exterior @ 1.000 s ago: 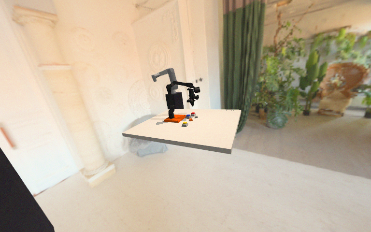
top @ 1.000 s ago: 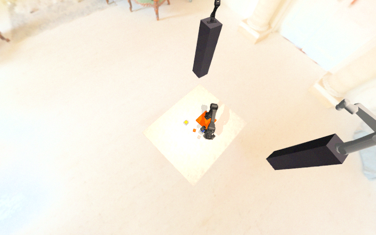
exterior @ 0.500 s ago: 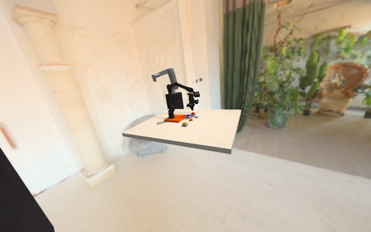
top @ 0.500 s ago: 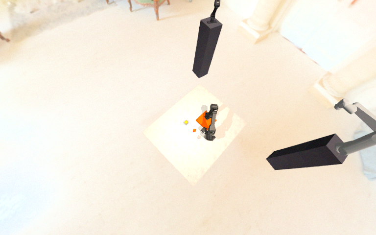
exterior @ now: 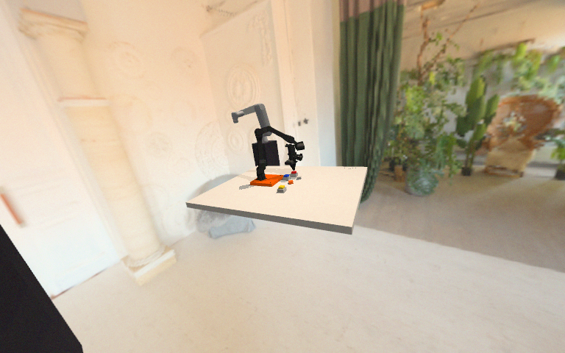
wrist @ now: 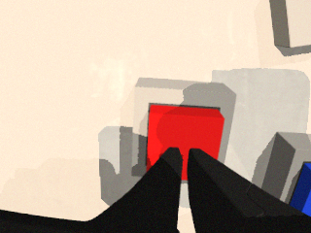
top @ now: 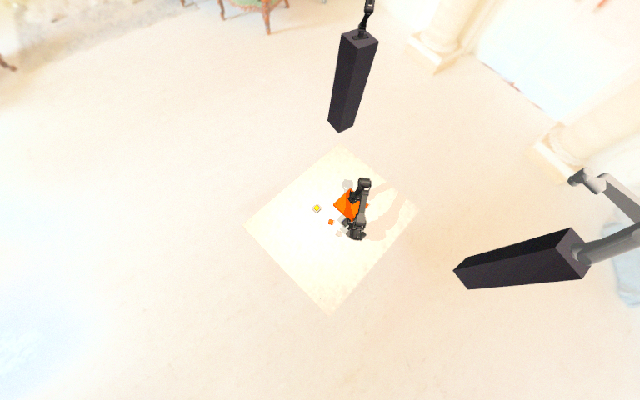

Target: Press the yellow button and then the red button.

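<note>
The red button (wrist: 189, 128) (exterior: 293, 172) sits on a grey base on the table. My gripper (wrist: 182, 158) (exterior: 293, 165) (top: 354, 232) is shut and empty, with its fingertips right over the middle of the red button; I cannot tell whether they touch it. In the top view the arm hides the red button. The yellow button (top: 317, 207) (exterior: 282, 188) stands apart from the gripper, nearer the table's middle.
A blue button (wrist: 302, 188) (exterior: 285, 176) stands right beside the red one. A pale block (wrist: 293, 14) (top: 338, 232) and a small orange block (top: 331, 221) (exterior: 290, 182) lie close by. The arm's orange base plate (top: 343, 202) (exterior: 266, 180) is on the table (exterior: 324, 199).
</note>
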`<state>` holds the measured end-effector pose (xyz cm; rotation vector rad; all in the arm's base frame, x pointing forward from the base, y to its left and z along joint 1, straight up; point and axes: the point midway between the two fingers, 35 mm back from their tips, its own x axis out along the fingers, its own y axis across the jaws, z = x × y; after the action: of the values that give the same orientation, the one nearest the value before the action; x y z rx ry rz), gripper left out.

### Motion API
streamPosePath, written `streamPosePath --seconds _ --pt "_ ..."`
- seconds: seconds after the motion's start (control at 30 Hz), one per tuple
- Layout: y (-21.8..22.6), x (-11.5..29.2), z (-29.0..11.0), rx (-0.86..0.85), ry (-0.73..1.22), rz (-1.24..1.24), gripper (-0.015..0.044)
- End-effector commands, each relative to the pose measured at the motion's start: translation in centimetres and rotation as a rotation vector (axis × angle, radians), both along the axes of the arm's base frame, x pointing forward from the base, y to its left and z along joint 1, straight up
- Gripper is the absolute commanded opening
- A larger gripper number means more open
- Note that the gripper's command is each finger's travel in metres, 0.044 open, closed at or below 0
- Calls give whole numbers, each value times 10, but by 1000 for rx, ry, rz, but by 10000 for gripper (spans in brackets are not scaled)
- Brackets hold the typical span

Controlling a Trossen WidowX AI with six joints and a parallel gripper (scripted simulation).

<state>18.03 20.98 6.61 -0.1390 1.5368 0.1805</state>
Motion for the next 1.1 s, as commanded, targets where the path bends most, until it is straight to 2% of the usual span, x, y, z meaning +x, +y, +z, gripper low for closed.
streamPosePath --seconds 0.0,0.9,1.07 --pt "-1 -1 -10 -8 6 -6 20" --pt "-1 -1 -20 -8 6 -6 20" --pt "-2 -1 15 -8 6 -6 20"
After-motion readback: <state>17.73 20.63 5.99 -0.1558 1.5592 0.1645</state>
